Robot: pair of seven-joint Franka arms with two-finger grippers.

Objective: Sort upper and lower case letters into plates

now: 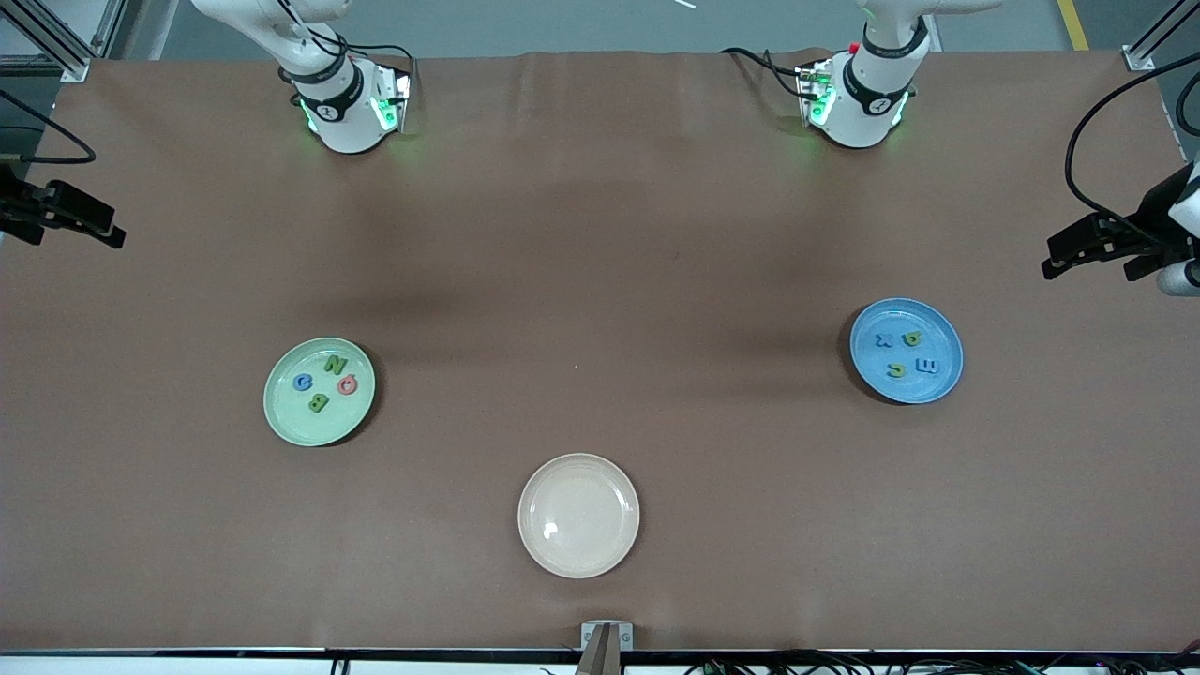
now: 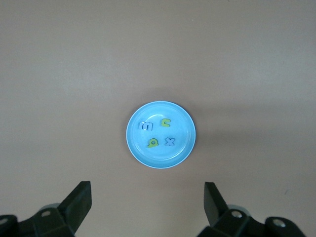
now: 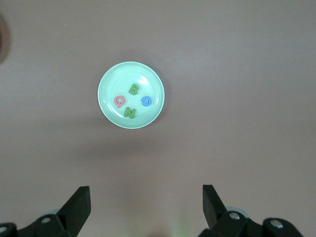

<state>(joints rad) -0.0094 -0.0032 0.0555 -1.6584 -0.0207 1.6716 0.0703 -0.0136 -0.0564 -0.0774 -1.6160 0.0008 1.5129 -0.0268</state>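
Eight toy letters are seen sorted into two plates, four in each, while both arms wait raised with fingers spread and empty.

On the pale green plate (image 1: 319, 391), toward the right arm's end of the table, a green N (image 1: 336, 366) lies at 1 o'clock, a blue G (image 1: 303, 382) at 9, a red-pink Q (image 1: 348, 383) at 3 and a green B (image 1: 319, 404) at 6; the Q is turned away from the front camera. On the sky blue plate (image 1: 906, 350), toward the left arm's end, a blue x (image 1: 884, 340), a green letter that may be a q (image 1: 911, 338), a green c (image 1: 895, 369) and a blue m (image 1: 926, 367) are laid. The cream plate (image 1: 578, 515) sits nearest the front camera. The left gripper (image 2: 148, 205) is held over bare table near the blue plate, the right gripper (image 3: 146, 207) near the green plate.
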